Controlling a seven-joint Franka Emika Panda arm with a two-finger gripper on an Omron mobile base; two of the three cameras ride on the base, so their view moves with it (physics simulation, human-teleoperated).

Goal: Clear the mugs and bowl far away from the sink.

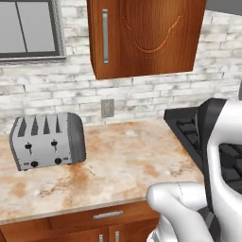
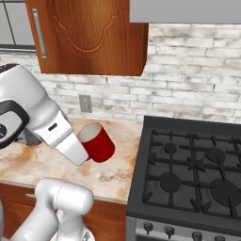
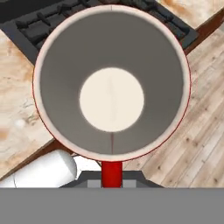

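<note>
A red mug (image 2: 99, 141) with a pale inside hangs tilted above the counter (image 2: 113, 176), just left of the stove. My gripper (image 2: 86, 151) is shut on it from the mug's lower left. In the hand view the mug (image 3: 111, 83) opens straight toward the camera. Its red handle (image 3: 111, 173) runs down between the jaws of my gripper (image 3: 111, 178). The bowl and the sink are out of view.
A black gas stove (image 2: 188, 176) takes up the right side. A silver toaster (image 1: 46, 140) stands at the left of the marbled counter (image 1: 118, 160). A wooden wall cabinet (image 1: 144, 35) hangs overhead. Wooden floor (image 3: 192, 144) lies beyond the counter's front edge.
</note>
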